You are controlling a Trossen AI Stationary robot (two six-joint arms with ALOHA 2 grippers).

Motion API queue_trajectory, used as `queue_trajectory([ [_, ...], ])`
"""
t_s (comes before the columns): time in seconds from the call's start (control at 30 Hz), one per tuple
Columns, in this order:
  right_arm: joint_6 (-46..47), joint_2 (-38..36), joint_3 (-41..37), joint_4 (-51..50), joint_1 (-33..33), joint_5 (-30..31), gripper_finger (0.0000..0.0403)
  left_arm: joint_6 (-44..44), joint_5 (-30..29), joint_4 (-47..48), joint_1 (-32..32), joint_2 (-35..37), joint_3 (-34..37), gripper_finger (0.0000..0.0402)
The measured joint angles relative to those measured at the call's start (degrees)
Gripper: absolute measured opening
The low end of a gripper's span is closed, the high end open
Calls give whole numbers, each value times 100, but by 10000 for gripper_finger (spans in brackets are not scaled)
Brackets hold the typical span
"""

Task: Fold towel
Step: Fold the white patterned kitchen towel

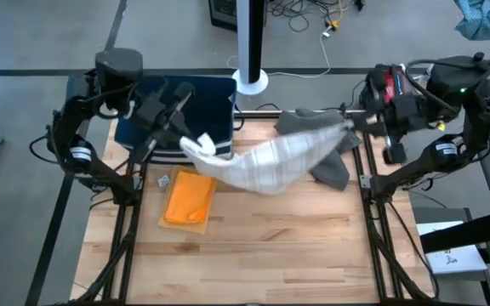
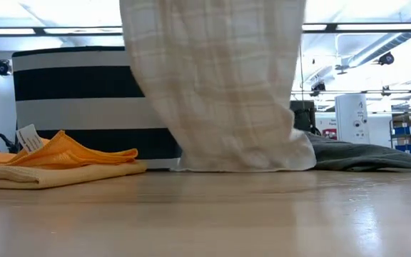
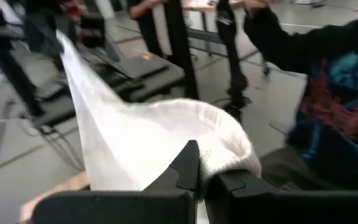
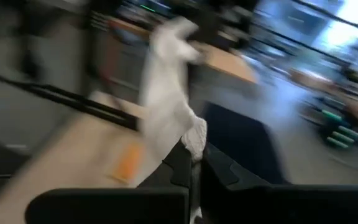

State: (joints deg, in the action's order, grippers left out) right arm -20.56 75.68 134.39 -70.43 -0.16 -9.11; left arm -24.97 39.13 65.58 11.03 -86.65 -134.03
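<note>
White towel (image 2: 220,93) fills low view; high view: L claw (image 1: 196,143), R claw (image 1: 352,124) clamped on towel ends.

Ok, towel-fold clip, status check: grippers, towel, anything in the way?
Left gripper and right gripper both shut on white checked towel, stretched between them, sagging to the table. Grey cloth beneath its right end; folded orange cloth nearby.

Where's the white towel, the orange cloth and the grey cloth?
white towel (image 1: 270,166), high view, its sagging middle
orange cloth (image 1: 189,198), high view, its centre
grey cloth (image 1: 333,170), high view, its corner on the table
</note>
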Motion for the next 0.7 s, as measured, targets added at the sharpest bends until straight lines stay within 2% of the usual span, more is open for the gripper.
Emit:
queue_trajectory([
  [0.17, 50, 115, 0, 84, 346, -1057, 2, 7, -14, 35, -575, -22, 115, 0],
  [0.4, 156, 409, -2, 85, 999, -1182, 2, 122, -582, 6, -1269, -22, 177, 0],
  [0.5, 352, 553, -2, 82, 1219, -508, 2, 268, -875, -4, -1464, -22, 231, 0],
  [0.63, 695, 778, -2, -171, 1368, 989, 2, 332, -996, -15, -1552, -20, 595, 0],
  [0.7, 816, 928, -4, -635, 1365, 1847, 2, 333, -1013, -158, -1549, -12, 976, 0],
])
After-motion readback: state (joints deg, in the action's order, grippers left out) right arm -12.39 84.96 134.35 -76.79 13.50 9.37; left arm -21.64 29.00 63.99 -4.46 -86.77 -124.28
